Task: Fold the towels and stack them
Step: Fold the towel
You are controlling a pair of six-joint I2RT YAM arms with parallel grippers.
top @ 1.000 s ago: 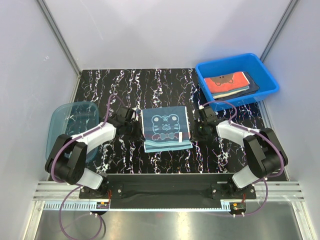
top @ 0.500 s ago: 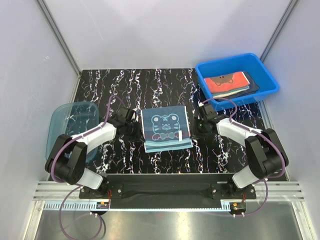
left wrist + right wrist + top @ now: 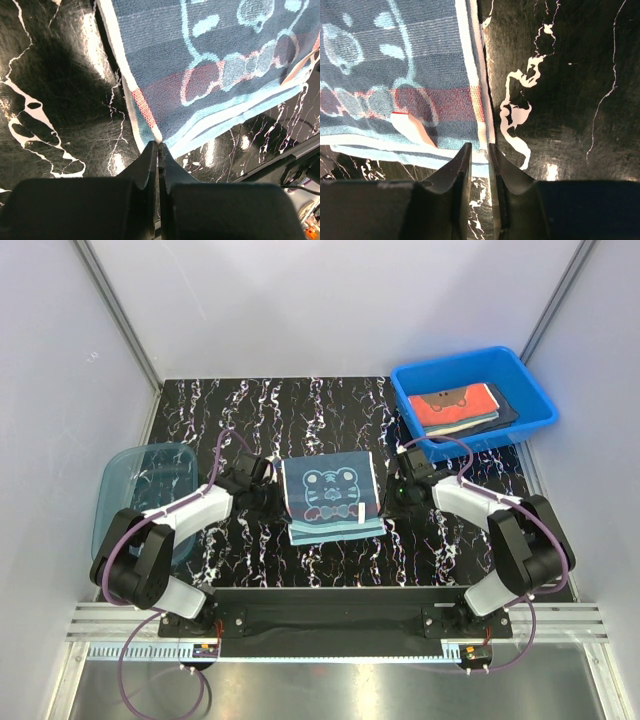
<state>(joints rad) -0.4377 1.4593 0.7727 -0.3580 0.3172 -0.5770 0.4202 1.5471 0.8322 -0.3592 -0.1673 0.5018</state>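
Folding stage, one towel in work. A dark slate-blue tiger-face towel (image 3: 333,498) lies flat at the centre of the black white-veined table (image 3: 250,410). A pale teal striped layer shows beyond its 6 o'clock edge, which suggests at least one fold is made.

The left gripper (image 3: 268,502) sits at the towel's 8 o'clock corner. In the left wrist view its fingers are pressed together, apparently pinching the corner hem. The right gripper (image 3: 392,498) sits at the 4 o'clock edge. In the right wrist view its fingers stand a narrow gap apart with the white hem between them, and whether they clamp it cannot be told.

At 2 o'clock, the rigid blue plastic bin (image 3: 500,433) holds a folded red bear-print towel (image 3: 455,405) stacked on a folded dark towel (image 3: 505,412). These two are judged finished. A translucent teal tub (image 3: 120,500) stands at 9 o'clock.

Remaining, by judgement: a further fold of the centre towel, then its transfer onto the stack.
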